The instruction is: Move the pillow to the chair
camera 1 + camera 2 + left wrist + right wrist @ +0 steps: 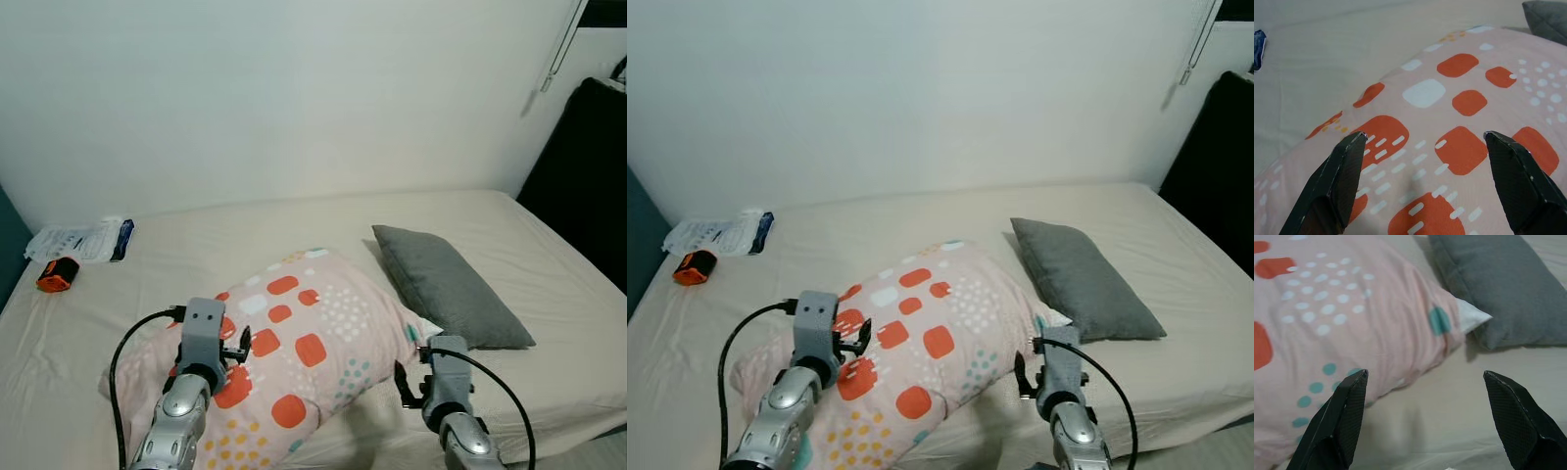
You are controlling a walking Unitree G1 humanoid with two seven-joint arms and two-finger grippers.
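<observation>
A pink pillow (294, 343) with orange, white and teal patches lies on the near part of the bed (509, 235). My left gripper (1424, 136) is open and hovers just over the pillow's near left part, its fingers (1342, 171) spread above the orange patches. My right gripper (1425, 375) is open too. It is at the pillow's near right edge, one finger over the pillow (1327, 308) and the other over the bare sheet. Neither gripper holds anything.
A grey pillow (446, 284) lies right of the pink one, touching its right corner. A white packet (83, 240) and a small orange and black object (56, 275) sit at the bed's far left. A dark object (588, 176) stands beside the bed on the right.
</observation>
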